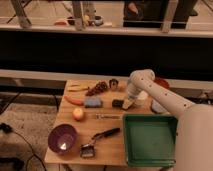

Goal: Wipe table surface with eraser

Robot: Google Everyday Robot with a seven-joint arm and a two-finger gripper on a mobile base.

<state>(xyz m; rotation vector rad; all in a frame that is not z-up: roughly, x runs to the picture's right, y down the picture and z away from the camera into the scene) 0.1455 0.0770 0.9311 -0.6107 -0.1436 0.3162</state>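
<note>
The table surface (107,127) is a light-brown wooden top that carries everything else. The eraser (118,103), a small black block with a pale tan part on its right, lies flat on the table right of the blue pad. My gripper (130,101) reaches down from the white arm's elbow (140,80) and sits at the eraser's right end, on or just above the tan part. The gripper's own tip is hard to tell apart from the eraser.
A blue pad (93,102), a carrot (74,100) and an orange fruit (78,114) lie to the left. A purple bowl (62,138) and a black-handled brush (100,137) are at the front. A green tray (149,139) fills the front right. A metal cup (114,85) stands behind.
</note>
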